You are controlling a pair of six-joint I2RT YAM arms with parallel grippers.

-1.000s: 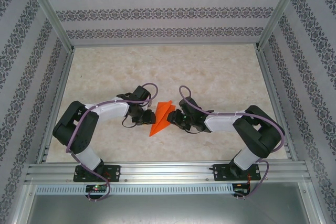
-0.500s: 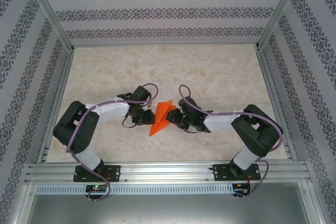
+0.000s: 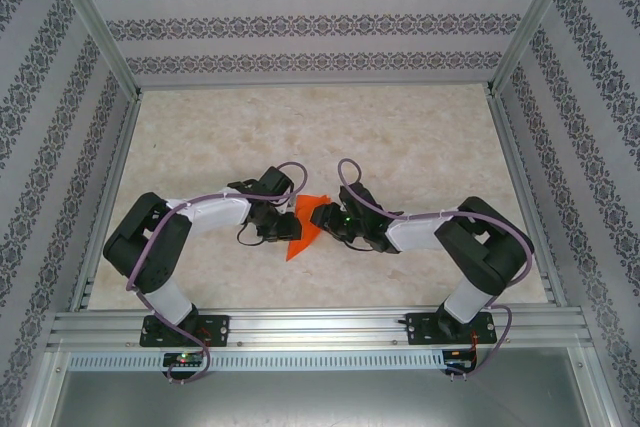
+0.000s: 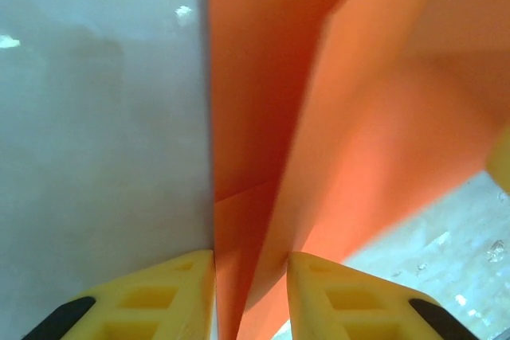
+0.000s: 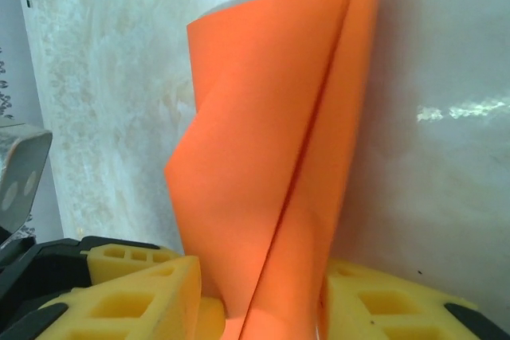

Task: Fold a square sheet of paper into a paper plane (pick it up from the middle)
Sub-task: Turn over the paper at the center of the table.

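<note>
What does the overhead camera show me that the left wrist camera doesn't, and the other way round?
Overhead: both arms on the whole table, patterned walls around it, and the left end effector and right end effector close together at the small orange paper. Left wrist: a close-up of two yellow fingers flanking the paper, its crease and overlapping layers plain. Both: the orange paper and the pale table.

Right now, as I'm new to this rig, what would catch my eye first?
The bright orange paper, folded to a point, lies near the middle of the table. The left hand and right hand meet on it from either side, its folds running between their yellow fingers.
</note>
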